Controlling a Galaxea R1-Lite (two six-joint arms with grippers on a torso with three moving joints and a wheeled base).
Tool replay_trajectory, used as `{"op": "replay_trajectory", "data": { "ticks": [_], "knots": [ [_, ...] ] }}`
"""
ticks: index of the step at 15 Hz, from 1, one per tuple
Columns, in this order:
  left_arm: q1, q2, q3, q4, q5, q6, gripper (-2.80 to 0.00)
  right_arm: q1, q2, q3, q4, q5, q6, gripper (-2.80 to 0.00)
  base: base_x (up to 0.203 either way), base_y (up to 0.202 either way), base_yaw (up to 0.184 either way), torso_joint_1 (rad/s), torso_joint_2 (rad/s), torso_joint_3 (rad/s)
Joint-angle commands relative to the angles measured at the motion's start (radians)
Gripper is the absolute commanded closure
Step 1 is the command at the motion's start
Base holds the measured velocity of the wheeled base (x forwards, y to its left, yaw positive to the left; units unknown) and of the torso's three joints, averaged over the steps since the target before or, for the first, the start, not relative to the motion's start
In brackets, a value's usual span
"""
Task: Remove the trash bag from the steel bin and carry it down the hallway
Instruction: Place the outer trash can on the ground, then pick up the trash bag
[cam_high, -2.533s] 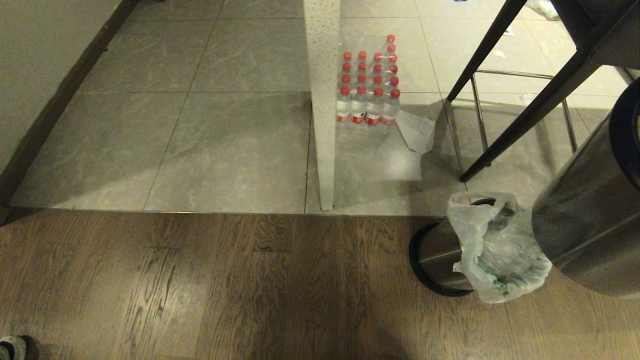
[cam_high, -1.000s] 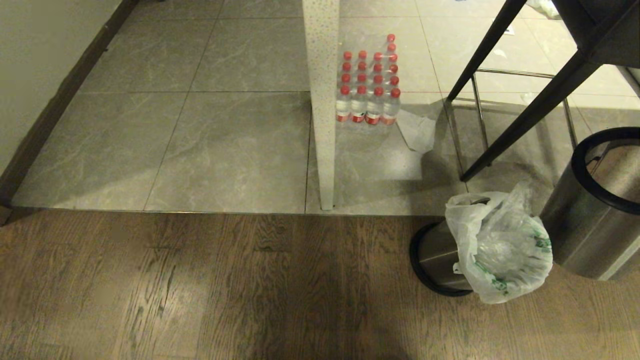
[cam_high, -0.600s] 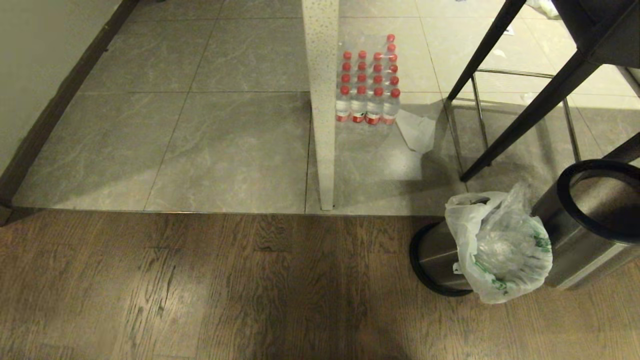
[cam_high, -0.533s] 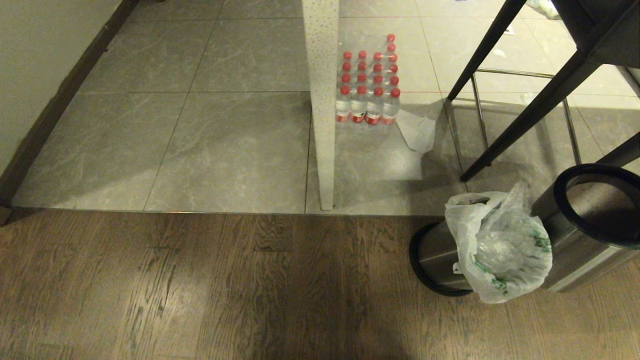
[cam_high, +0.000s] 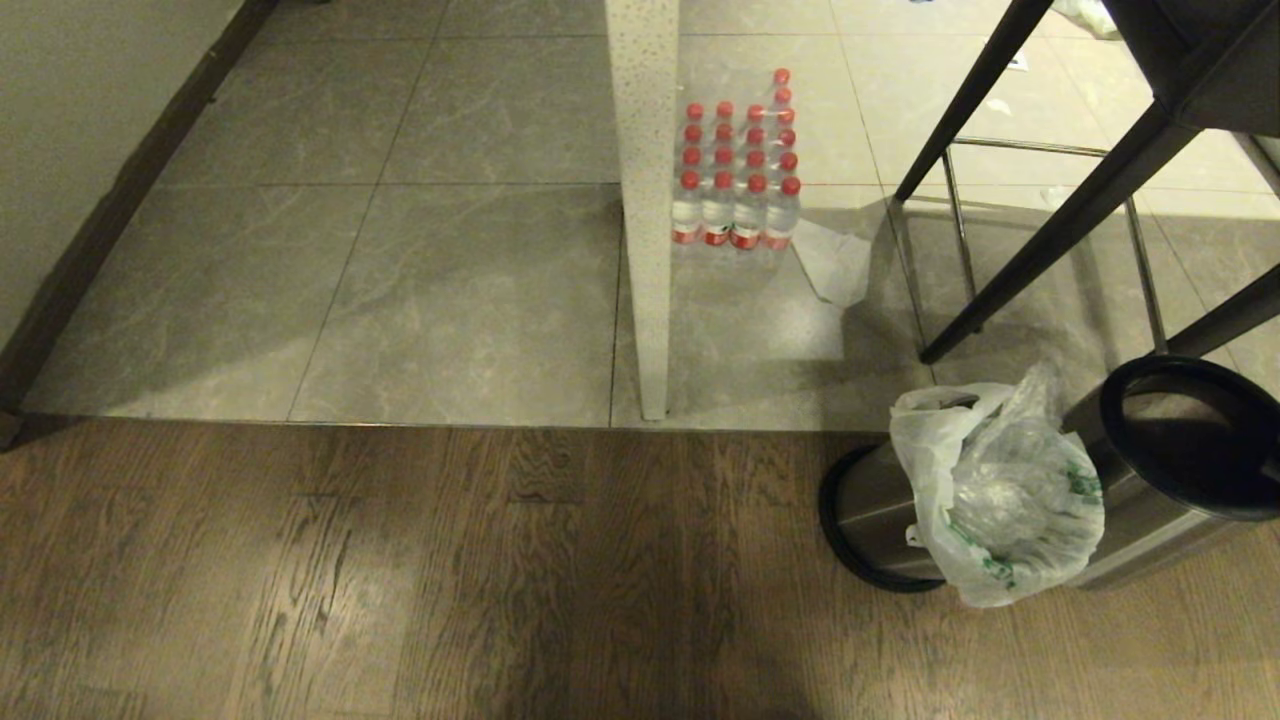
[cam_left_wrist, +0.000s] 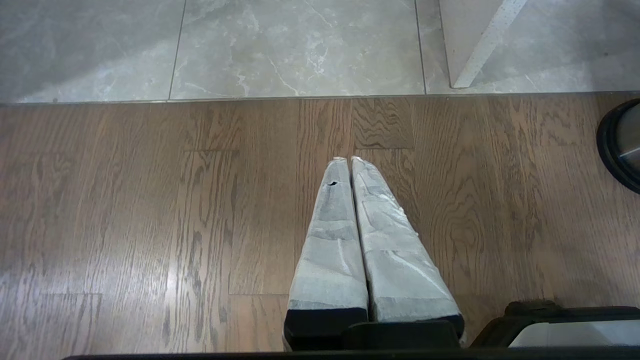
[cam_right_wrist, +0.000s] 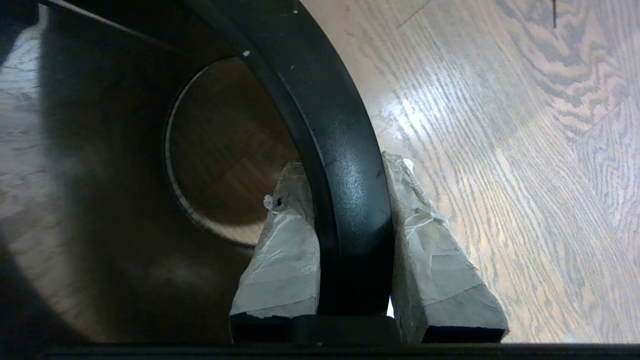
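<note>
Dark wood-plank floor (cam_high: 400, 580) fills the near ground, and over it hangs the left hand (cam_left_wrist: 350, 160), fingers pressed flat together with nothing between them. Over on the right side, the right hand (cam_right_wrist: 345, 161) is clamped on the thick black rim (cam_right_wrist: 340, 150) of a steel shell (cam_high: 1130, 500): one finger inside the ring, one outside. That shell is tipped over at an angle, and through its open far end the wood floor shows. Just beside it, touching its side, there's the trash bag (cam_high: 1000, 500), thin translucent white with green print, bulging and crinkled, its mouth open at the top. The bag sits over the top of the steel bin (cam_high: 870, 510), whose black base ring rests on the wood planks right at the seam where the flooring changes. Past that seam, large grey marbled tiles (cam_high: 450, 290) run away from us. A speckled white post (cam_high: 645, 200) stands at the seam, and just behind it sits a shrink-wrapped pack of red-capped water bottles (cam_high: 740, 170). To the right, black furniture legs (cam_high: 1040, 250) slant down onto the tiles. Far left, a dark baseboard (cam_high: 110, 210) runs along a plain wall.
</note>
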Motion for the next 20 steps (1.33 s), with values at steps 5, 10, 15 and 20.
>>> {"op": "replay_trajectory", "data": {
  "ticks": [5,10,15,20],
  "knots": [
    [-0.001,0.0,0.0,0.0,0.0,0.0,0.0,-0.016,0.07,-0.018,-0.016,0.016,-0.01,0.0,0.0,0.0,0.0,0.0,0.0,0.0],
    [-0.001,0.0,0.0,0.0,0.0,0.0,0.0,-0.02,0.077,-0.006,-0.023,0.018,-0.012,-2.8,0.0,0.0,0.0,0.0,0.0,0.0],
    [-0.001,0.0,0.0,0.001,0.0,0.0,0.0,-0.058,-0.059,0.04,-0.006,0.054,-0.083,-2.8,0.0,0.0,0.0,0.0,0.0,0.0],
    [-0.001,0.0,0.0,0.0,0.0,0.0,0.0,-0.084,-0.365,0.176,0.152,0.121,-0.183,-2.8,0.0,0.0,0.0,0.0,0.0,0.0]
  ]
}}
